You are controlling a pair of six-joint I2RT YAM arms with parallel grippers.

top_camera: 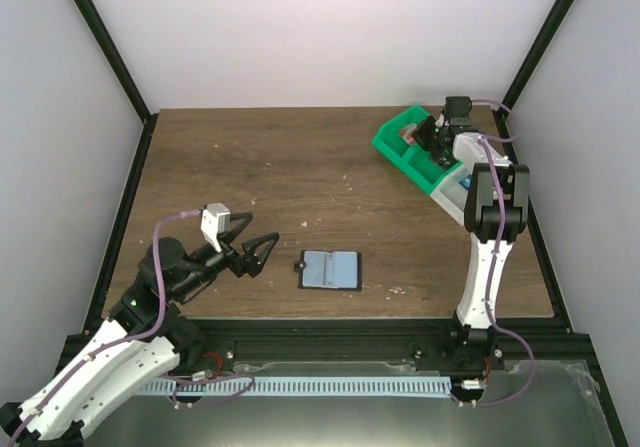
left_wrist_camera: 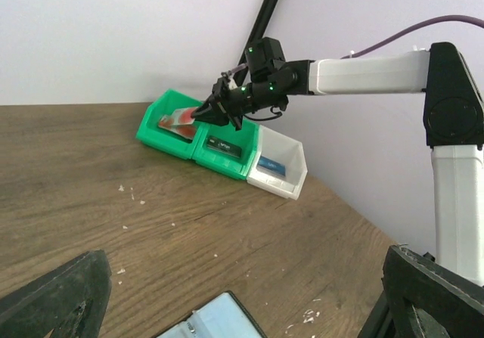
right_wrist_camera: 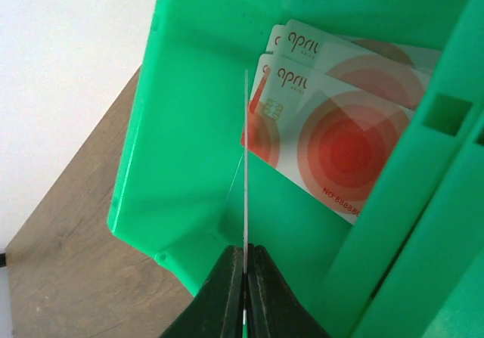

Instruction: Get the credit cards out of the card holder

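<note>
Pinching one credit card (right_wrist_camera: 246,164) edge-on in the right gripper (right_wrist_camera: 245,251), clamped narrow on its lower edge, above the green bin (right_wrist_camera: 181,111) at the far right corner. Likely held upright to slip in beside two red-circle credit cards (right_wrist_camera: 340,141) leaning on the bin's wall. Hovering the left gripper (top_camera: 258,252) wide and empty just left of the card holder (top_camera: 330,269), flat open near the near edge's middle. Can't tell whether any remain inside.

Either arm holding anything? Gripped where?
Right gripper has its jaws shut on the near end of a card, seen edge-on, over the green bin. Left gripper is open, empty.
</note>
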